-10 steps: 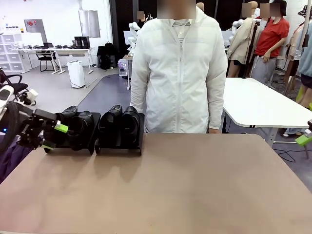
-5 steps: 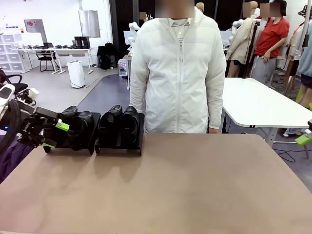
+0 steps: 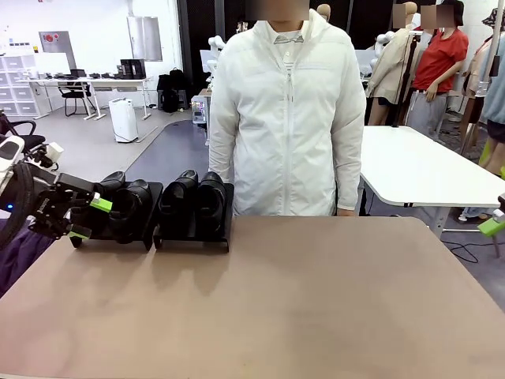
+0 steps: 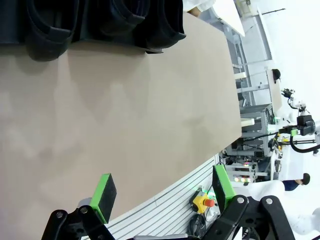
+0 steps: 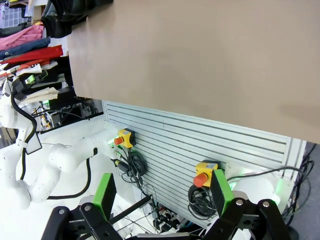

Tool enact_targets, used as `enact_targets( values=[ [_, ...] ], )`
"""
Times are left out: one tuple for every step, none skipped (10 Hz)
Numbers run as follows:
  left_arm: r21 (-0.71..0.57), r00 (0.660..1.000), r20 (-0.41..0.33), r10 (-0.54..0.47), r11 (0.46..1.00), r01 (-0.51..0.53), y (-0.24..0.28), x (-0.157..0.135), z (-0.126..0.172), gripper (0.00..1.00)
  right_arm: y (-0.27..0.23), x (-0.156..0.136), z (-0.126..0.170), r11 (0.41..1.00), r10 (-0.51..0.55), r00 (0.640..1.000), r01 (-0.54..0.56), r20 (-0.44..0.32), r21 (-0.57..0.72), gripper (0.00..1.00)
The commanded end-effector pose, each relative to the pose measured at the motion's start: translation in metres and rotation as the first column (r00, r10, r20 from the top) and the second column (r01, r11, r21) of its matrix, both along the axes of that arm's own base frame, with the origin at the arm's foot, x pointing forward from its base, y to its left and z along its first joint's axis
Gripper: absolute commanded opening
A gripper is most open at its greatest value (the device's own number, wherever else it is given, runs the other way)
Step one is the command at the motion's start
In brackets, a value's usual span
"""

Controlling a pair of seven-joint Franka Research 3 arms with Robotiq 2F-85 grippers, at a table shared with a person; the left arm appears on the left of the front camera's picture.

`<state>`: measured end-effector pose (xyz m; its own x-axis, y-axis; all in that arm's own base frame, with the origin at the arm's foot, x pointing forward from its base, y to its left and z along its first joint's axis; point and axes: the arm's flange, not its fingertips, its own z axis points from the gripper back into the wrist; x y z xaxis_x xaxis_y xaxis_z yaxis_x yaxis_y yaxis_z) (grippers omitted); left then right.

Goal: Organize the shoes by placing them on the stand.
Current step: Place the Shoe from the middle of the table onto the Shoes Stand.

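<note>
Two black shoes (image 3: 130, 207) sit side by side on the left stand (image 3: 118, 243) at the table's far left. Another pair of shoes (image 3: 193, 201) rests on the second stand (image 3: 193, 243) right beside it. My left gripper (image 3: 88, 219) hovers open at the left table edge, just in front of the left stand's outer shoe and partly covering it. In the left wrist view the left gripper (image 4: 162, 192) holds nothing, and the shoes (image 4: 155, 25) line the top edge. My right gripper (image 5: 162, 195) is open and empty, off the table's near right side.
A person in a white jacket (image 3: 288, 118) stands at the far edge, arms down. The brown table (image 3: 300, 300) spreads wide to the right of the stands. Below its near edge, a slatted panel (image 5: 200, 145) carries emergency-stop buttons and cables.
My left gripper has not moved, staying open by the left stand. The shoes and stands have not moved.
</note>
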<state>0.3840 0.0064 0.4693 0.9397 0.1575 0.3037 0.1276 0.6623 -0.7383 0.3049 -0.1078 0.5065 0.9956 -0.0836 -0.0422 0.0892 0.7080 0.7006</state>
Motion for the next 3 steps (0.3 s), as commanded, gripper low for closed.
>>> enact_targets(
  values=[
    [0.001,1.0,0.013,-0.014,1.0,0.014,0.0019,0.0006,-0.0014,1.0,-0.0045,-0.0006,0.0018,1.0,0.024,1.0,-0.024,0.012,-0.01,1.0],
    [0.001,1.0,0.013,-0.014,1.0,0.014,0.0019,0.0006,-0.0014,1.0,-0.0045,-0.0006,0.0018,1.0,0.024,1.0,-0.024,0.012,-0.01,1.0],
    [0.001,1.0,0.013,-0.014,1.0,0.014,0.0019,0.0006,-0.0014,1.0,-0.0045,-0.0006,0.0018,1.0,0.024,1.0,-0.024,0.012,-0.01,1.0]
  ],
)
